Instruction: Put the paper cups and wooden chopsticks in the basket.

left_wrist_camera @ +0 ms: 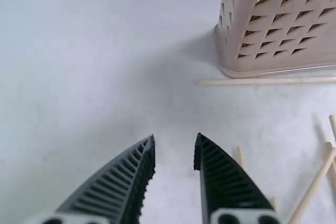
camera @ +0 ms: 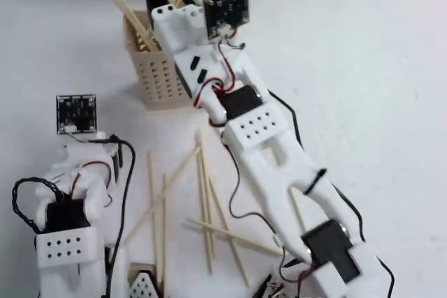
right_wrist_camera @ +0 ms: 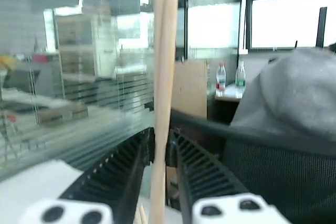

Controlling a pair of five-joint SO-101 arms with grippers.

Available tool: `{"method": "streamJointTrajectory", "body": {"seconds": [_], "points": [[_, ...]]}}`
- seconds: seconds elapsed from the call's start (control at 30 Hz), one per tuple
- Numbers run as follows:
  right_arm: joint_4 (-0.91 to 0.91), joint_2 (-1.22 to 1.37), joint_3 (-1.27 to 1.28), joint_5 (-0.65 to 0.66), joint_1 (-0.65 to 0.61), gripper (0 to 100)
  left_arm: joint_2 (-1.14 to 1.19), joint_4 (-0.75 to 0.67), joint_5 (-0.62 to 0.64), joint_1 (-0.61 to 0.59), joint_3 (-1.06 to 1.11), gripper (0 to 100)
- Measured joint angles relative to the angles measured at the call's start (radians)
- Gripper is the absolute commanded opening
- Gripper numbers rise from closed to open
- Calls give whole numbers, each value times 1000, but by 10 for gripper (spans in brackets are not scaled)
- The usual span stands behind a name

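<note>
Your left pincer (left_wrist_camera: pixel 175 145) hangs with its jaws spread over the bare table (left_wrist_camera: pixel 79 51), on the arm (camera: pixel 66 235) at the lower left of the high view, with a stray chopstick (left_wrist_camera: pixel 268 81) lying just beside the foot of the basket (left_wrist_camera: pixel 278 19) ahead of it. Further right, loose wooden chopsticks (camera: pixel 202 200) lie scattered across the lower middle of the high view, below the basket at the upper left centre. Your right pincer (right_wrist_camera: pixel 160 142), on the arm slanting up from the lower right to the basket's top, is pinching two upright chopsticks together.
</note>
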Motion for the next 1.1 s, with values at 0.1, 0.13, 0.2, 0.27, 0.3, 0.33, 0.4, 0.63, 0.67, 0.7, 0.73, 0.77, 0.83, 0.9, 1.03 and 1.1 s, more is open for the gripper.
{"method": "streamJointTrajectory", "body": {"seconds": [0.1,0.13,0.2,0.27,0.3,0.33,0.4,0.63,0.67,0.7,0.73,0.77,0.83,0.9,1.03,1.1], "points": [[0,51,0,63,0,19,0,0,0,0,0,139],[0,63,0,86,-5,22,0,0,0,0,0,139],[11,83,0,109,-14,57,0,0,0,0,0,139],[40,91,15,117,-25,108,0,0,0,0,2,139],[61,91,17,118,-31,130,0,0,0,0,11,139],[84,91,17,118,-32,143,0,-3,0,0,18,139],[144,89,17,118,-32,142,0,-18,0,-2,23,139],[327,44,17,118,-31,134,0,-66,0,-44,55,139],[371,14,17,118,-31,134,0,-68,0,-48,55,139],[425,-25,17,118,-31,134,0,-68,0,-48,55,139],[480,-64,17,118,-29,134,0,-69,0,-48,55,139],[542,-109,17,123,-29,134,0,-71,0,-48,55,139],[680,-193,17,127,-29,134,0,-74,0,-48,55,139],[821,-269,17,127,-31,134,0,-74,0,-48,55,139],[1094,-381,17,127,-31,134,0,-74,0,-48,55,139],[1224,-420,17,127,-29,134,0,-74,0,-48,55,139]]}}
